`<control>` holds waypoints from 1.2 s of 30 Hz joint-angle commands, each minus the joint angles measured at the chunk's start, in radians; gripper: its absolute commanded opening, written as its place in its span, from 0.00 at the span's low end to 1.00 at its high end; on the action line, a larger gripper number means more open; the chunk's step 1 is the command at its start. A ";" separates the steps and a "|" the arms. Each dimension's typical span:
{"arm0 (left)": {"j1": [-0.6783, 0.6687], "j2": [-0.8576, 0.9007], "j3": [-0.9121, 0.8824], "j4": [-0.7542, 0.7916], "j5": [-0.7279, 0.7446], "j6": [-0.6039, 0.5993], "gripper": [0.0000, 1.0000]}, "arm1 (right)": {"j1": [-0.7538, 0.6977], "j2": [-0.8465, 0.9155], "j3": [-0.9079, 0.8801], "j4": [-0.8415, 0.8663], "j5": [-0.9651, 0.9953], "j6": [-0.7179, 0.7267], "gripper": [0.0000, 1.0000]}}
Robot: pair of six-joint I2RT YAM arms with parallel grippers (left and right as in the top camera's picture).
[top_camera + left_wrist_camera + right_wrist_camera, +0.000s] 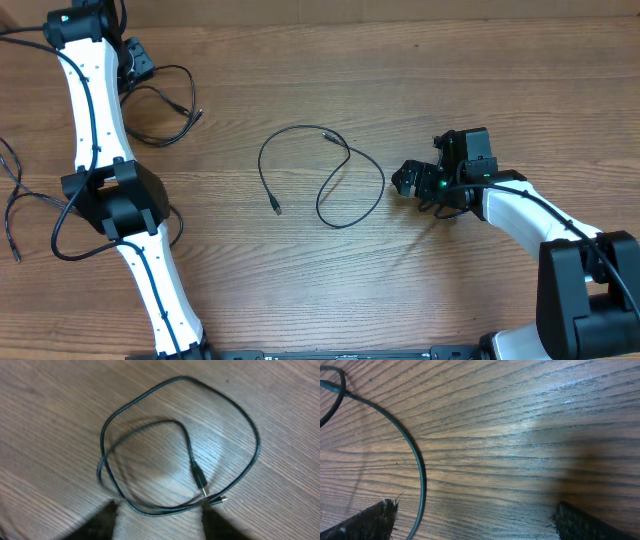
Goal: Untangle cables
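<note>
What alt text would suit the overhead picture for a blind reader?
Three thin black cables lie apart on a wooden table: a curled cable at upper left by the left gripper, another at the left edge, a looped cable in the middle with the open right gripper close beside it.

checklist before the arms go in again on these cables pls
1. Three cables lie apart: ok, the corner cable, the left-edge cable and the centre cable do not touch in the overhead view.
2. Left gripper open: ok, fingers apart over the corner cable's strands.
3. Right gripper open: ok.
4. Strand between the right fingers: ok, the centre cable runs just inside one finger.
5. Centre cable free of crossings: not ok, it crosses itself once near a plug.
6. Corner cable free of knots: cannot tell, its strands overlap.
</note>
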 commanded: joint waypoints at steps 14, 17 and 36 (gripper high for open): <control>-0.005 0.003 0.005 -0.041 0.340 0.325 1.00 | -0.010 0.029 -0.024 -0.005 0.030 0.004 1.00; -0.035 0.003 0.005 -0.051 0.369 0.372 1.00 | -0.010 0.043 -0.024 -0.005 0.030 0.004 1.00; -0.413 0.004 -0.007 -0.200 0.610 0.678 1.00 | -0.010 0.062 -0.024 -0.005 0.030 0.004 1.00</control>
